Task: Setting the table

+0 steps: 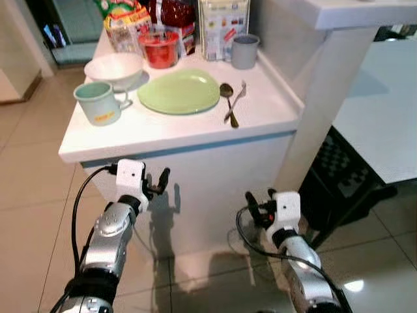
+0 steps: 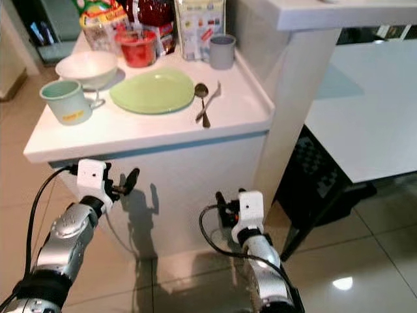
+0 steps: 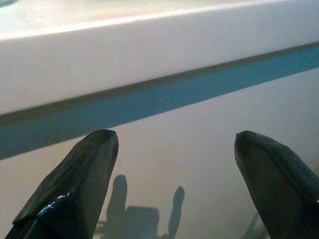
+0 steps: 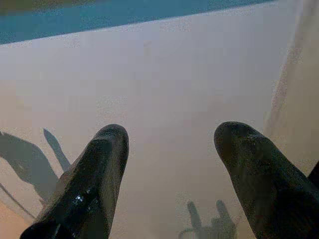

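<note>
Left eye view: both arms wait low in front of the white counter (image 1: 163,130).
The left gripper (image 1: 159,182) and right gripper (image 1: 255,210) are spread wide and hold nothing. Up on the counter, the green plate (image 1: 179,91) lies between the mug (image 1: 99,102) on its left and the spoon (image 1: 228,98) and fork (image 1: 238,98) on its right, with the white bowl (image 1: 114,68) farther back.
</note>
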